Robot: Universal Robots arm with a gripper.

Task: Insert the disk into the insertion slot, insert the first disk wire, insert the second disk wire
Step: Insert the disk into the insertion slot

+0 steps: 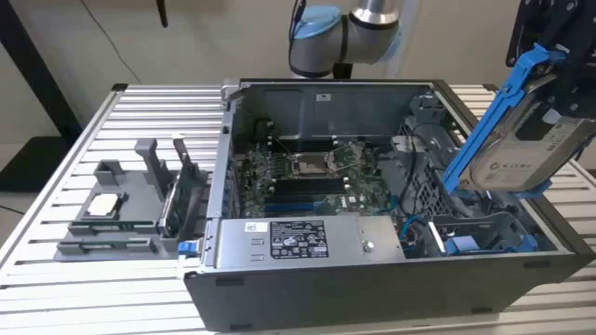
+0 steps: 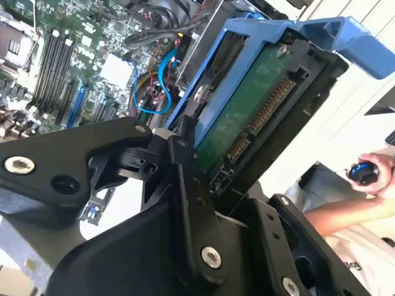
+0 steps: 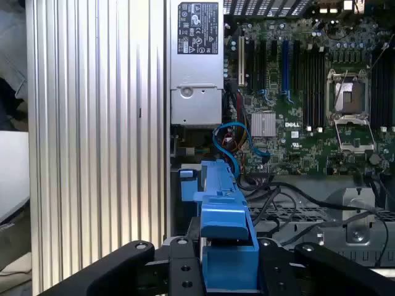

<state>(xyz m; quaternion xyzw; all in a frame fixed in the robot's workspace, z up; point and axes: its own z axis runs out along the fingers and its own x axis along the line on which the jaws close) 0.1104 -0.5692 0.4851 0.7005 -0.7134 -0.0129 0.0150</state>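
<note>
My gripper is shut on the disk, a silver-grey drive with a white label in a bright blue carrier. It holds the disk tilted in the air above the open computer case, on the exterior view's right. The second wrist view shows the disk's green underside and connector clamped between the black fingers. In the first wrist view the blue carrier edge rises from the gripper. The insertion slot, a grey bay with blue rails, lies below the disk in the case's near right corner. Blue cables curl beside it.
A silver labelled power-supply box sits along the case's front. The green motherboard fills the middle. A grey fixture with parts stands on the slatted table at the exterior view's left. A person's hand holds a small device.
</note>
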